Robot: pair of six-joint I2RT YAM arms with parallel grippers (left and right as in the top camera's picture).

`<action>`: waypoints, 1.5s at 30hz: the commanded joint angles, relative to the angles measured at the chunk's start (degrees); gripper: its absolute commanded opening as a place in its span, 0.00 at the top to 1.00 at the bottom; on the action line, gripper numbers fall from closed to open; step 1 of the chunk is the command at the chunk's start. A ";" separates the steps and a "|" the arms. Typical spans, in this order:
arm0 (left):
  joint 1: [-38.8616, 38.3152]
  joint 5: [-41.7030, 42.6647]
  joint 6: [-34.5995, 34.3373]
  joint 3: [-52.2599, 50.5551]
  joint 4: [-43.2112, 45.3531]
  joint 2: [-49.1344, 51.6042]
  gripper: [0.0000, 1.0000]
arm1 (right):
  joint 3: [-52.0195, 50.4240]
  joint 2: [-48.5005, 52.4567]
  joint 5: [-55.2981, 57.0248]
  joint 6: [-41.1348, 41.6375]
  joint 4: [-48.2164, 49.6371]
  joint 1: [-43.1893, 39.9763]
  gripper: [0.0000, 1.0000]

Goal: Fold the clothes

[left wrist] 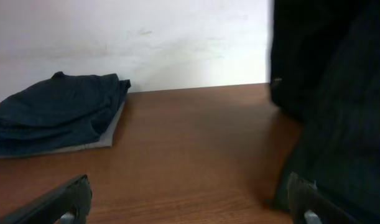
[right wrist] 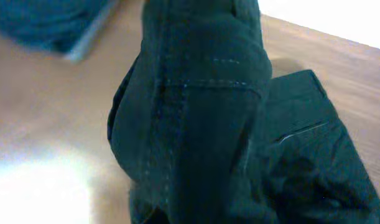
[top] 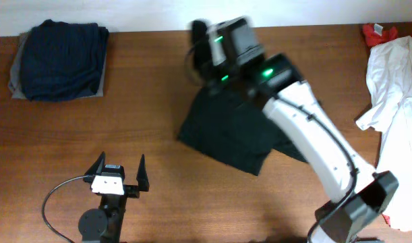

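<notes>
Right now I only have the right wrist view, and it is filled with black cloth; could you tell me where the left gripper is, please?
Observer: The left gripper sits at the front-left of the table, open and empty, apart from the black garment.
Operator: Thank you. Is anything else there to fold?
Observer: A white garment lies crumpled at the right edge, with a small red piece by its far end.
Operator: And the blue blur in my top corner?
Observer: That is a folded navy piece lying on a grey one, in the far-left corner.
</notes>
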 commanded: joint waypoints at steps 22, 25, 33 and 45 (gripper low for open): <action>0.26 -0.39 0.90 -0.28 -0.11 -0.26 0.00 | 1.20 -23.08 5.88 13.46 -21.75 0.07 0.02; 0.26 -0.39 0.90 -0.28 -0.11 -0.26 0.01 | 1.18 -27.93 8.85 18.62 -30.38 0.17 0.02; 0.26 -0.42 0.90 -0.28 -0.11 -0.26 0.01 | -2.38 -34.88 6.84 24.74 -39.17 0.22 0.02; 0.26 -0.39 0.90 -0.28 -0.11 -0.26 0.01 | -25.24 -41.68 -2.60 30.64 -29.70 0.22 0.02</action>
